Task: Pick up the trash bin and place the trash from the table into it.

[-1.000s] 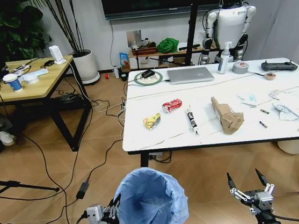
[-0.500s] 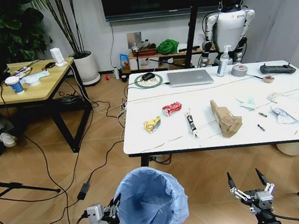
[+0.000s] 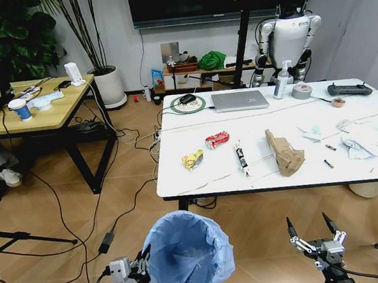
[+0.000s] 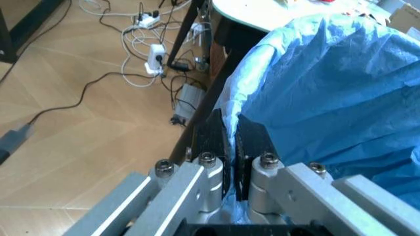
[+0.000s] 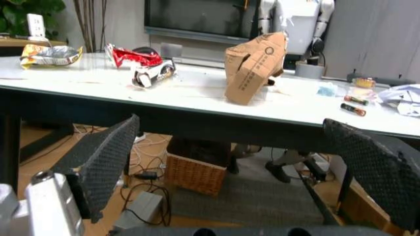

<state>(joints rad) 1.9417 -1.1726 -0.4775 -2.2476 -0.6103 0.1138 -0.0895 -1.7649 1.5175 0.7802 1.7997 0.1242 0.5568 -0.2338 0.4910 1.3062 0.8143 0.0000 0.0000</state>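
left hand (image 4: pixel 231 147) clamped on trash bin (image 3: pixel 187 258) rim

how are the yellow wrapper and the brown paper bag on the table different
The yellow wrapper is small, shiny and lies flat near the table's left end. The brown paper bag is bigger, matte and crumpled into a raised shape, nearer the middle of the front edge. Both are loose on the table, touched by neither gripper.

The marble-look counter (image 3: pixel 199 171) is strewn with a yellow wrapper (image 3: pixel 192 159), red wrapper (image 3: pixel 217 139), white tube (image 3: pixel 241 158), brown paper bag (image 3: pixel 284 151) and laptop (image 3: pixel 240 99).
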